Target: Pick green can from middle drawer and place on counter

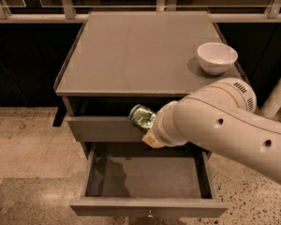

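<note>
The green can (141, 117) is held in my gripper (149, 125), tilted, in front of the upper grey drawer front and above the open middle drawer (147, 177). The gripper is shut on the can; the white arm covers most of the fingers. The middle drawer is pulled out, its knob at the bottom edge of the view, and nothing shows inside it. The counter (131, 55) is the flat grey top behind and above the can.
A white bowl (217, 57) stands on the counter's right side. The upper drawer front (103, 128) sits slightly out, just behind the can. A white post (276, 97) stands at the right. Speckled floor lies to the left and front.
</note>
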`<state>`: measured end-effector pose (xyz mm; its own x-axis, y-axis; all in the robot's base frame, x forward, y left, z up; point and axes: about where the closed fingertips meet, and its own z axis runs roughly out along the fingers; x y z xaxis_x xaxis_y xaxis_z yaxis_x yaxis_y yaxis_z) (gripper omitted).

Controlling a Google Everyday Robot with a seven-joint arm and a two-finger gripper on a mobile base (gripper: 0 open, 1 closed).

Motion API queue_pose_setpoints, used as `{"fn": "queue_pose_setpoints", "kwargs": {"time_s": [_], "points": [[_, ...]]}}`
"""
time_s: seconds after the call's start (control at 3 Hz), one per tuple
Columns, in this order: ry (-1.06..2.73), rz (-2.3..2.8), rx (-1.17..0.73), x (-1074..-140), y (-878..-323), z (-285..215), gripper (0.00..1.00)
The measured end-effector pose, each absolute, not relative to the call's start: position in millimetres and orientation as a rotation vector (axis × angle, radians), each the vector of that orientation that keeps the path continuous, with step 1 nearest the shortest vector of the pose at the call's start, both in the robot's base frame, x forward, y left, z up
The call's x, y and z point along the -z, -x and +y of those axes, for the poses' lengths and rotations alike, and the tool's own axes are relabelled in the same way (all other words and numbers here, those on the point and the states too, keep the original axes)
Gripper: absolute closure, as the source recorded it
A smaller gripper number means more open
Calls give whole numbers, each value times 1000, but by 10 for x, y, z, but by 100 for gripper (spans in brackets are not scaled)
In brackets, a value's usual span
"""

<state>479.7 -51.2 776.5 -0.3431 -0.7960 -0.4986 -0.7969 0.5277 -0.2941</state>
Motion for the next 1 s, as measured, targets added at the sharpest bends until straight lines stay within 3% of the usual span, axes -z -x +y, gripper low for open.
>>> {"fn": "queue_pose_setpoints", "kwargs": {"time_s": [1.0], "points": [[1311,2132,38,-7941,-4813,-436,100]]}}
